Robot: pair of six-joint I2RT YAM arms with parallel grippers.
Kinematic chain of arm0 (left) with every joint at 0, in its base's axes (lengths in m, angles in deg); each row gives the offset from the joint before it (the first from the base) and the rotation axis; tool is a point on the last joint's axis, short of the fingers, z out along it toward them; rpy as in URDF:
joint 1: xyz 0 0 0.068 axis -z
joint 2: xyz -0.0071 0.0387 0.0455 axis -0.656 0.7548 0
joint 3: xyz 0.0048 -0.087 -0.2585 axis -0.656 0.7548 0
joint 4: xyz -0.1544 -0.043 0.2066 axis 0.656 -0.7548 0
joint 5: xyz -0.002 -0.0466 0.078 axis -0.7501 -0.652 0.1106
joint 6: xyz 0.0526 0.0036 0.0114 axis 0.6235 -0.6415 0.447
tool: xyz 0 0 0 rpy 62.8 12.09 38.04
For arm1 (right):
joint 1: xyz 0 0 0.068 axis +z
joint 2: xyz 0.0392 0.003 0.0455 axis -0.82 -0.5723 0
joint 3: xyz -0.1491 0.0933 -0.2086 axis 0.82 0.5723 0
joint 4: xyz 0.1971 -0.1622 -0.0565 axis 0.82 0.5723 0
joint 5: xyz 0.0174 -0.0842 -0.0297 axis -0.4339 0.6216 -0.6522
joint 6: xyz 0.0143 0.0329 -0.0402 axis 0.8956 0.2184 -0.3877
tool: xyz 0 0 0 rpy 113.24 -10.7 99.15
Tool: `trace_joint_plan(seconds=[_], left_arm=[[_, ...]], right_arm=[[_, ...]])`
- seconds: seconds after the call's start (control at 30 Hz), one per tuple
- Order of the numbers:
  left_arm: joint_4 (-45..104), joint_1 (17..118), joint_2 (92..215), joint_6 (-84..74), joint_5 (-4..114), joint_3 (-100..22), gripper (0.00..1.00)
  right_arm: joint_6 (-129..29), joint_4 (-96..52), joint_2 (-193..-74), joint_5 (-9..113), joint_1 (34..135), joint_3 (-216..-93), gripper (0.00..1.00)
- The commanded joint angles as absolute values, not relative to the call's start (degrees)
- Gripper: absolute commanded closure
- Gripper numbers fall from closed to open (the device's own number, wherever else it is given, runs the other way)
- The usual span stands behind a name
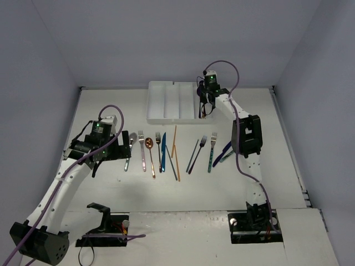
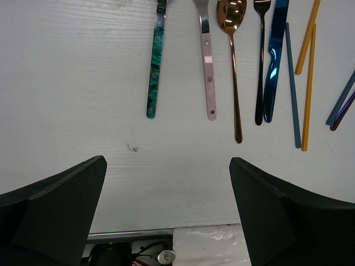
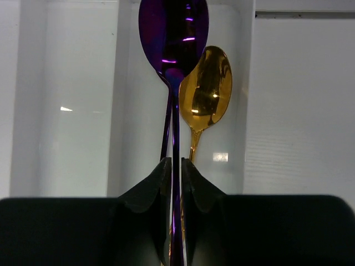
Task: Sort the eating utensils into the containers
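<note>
The purple spoon is slim and mirror-glossy, its bowl lying partly over a gold spoon in the rightmost compartment of the white tray. The right gripper is closed to a narrow slit on the purple spoon's handle. Only the right wrist view shows both spoons clearly; from above the arm partly hides them. The left gripper gapes wide and empty above the table, near the teal-handled utensil.
</note>
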State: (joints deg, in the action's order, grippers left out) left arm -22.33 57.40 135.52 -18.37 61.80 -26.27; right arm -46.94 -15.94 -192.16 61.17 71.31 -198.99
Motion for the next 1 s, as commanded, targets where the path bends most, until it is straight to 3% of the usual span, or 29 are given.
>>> trace_joint_plan(seconds=[0.0, 0.07, 0.17, 0.37, 0.67, 0.97], left_arm=[[-19.8, 57.7, 137.4, -19.6, 62.6, -26.1, 0.08], [-19.4, 57.7, 138.3, -19.4, 62.7, -26.0, 0.08], [-18.3, 57.7, 140.6, -18.6, 62.7, -26.1, 0.08], [-15.4, 57.7, 147.4, -15.6, 64.2, -26.7, 0.11], [-13.9, 57.5, 164.8, -11.3, 66.2, -34.2, 0.30], [-11.2, 56.9, 178.1, -8.5, 70.7, -37.3, 0.46]], right_arm=[[-47.5, -19.3, -191.0, 62.2, 71.6, -204.1, 0.81], [-48.0, -19.4, -189.7, 62.4, 71.5, -203.7, 0.69], [-48.9, -19.3, -186.4, 62.8, 71.5, -201.6, 0.60], [-48.0, -19.3, -170.3, 64.5, 71.6, -185.7, 0.59], [-42.9, -19.2, -142.7, 63.0, 71.7, -158.3, 0.59], [-43.3, -18.7, -124.4, 60.1, 71.9, -141.2, 0.54]])
